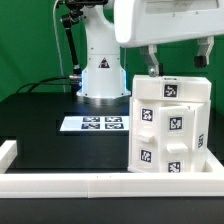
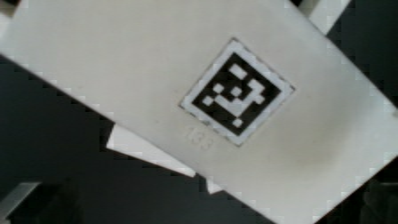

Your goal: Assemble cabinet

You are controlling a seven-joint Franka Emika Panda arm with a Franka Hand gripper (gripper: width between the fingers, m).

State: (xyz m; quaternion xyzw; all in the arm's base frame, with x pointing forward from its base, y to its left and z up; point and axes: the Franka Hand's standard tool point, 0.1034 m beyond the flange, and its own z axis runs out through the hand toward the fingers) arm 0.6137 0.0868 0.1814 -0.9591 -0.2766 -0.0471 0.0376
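The cabinet (image 1: 170, 125) is a big white box shell standing at the exterior view's right, next to the front rail. It carries several black-and-white marker tags, and the small tagged white pieces on its front are its own door or drawer fronts. My gripper (image 1: 177, 62) hangs just above the cabinet's top with its two fingers spread wide and nothing between them. In the wrist view the cabinet's white top face (image 2: 107, 80) fills the picture at an angle, with one tag (image 2: 237, 92) near the middle. My fingertips hardly show there.
The robot's white base (image 1: 100, 70) stands at the back centre. The marker board (image 1: 95, 124) lies flat on the black table in front of it. A long low white rail (image 1: 70, 183) runs along the front edge and up the exterior view's left side (image 1: 8, 152).
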